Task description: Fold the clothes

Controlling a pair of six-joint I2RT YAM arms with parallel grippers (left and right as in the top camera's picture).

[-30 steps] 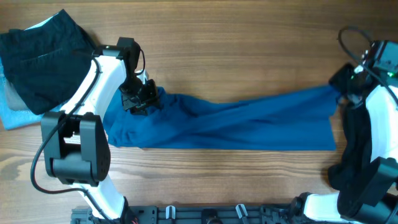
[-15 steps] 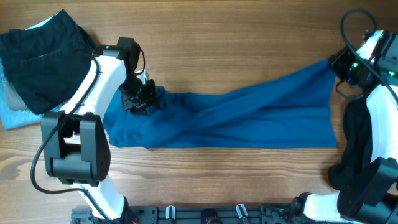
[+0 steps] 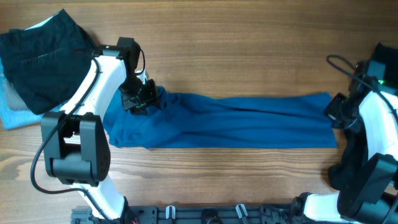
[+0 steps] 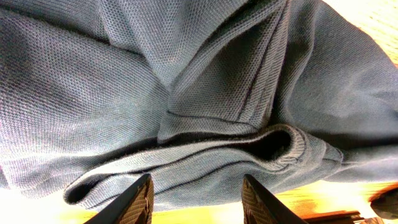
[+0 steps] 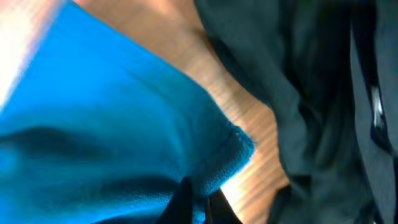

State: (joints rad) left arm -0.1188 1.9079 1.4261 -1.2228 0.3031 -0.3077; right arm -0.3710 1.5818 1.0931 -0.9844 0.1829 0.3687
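A long blue garment (image 3: 236,121) lies stretched left to right across the wooden table. My left gripper (image 3: 140,99) sits at its upper left corner. In the left wrist view the fingers (image 4: 198,202) are partly open, with the bunched, folded cloth (image 4: 205,74) just beyond the tips and nothing pinched between them. My right gripper (image 3: 334,113) is at the garment's right end. In the right wrist view its fingers (image 5: 198,202) are closed on the corner edge of the blue cloth (image 5: 93,124).
A pile of dark clothes (image 3: 37,56) lies at the back left on a light blue cloth (image 3: 12,115). Dark fabric (image 5: 323,93) fills the right side of the right wrist view, next to the held corner.
My right gripper lifted the garment's right corner toward the back, then brought it down toward the front. The cloth now lies straighter and flatter. The left arm has not moved.
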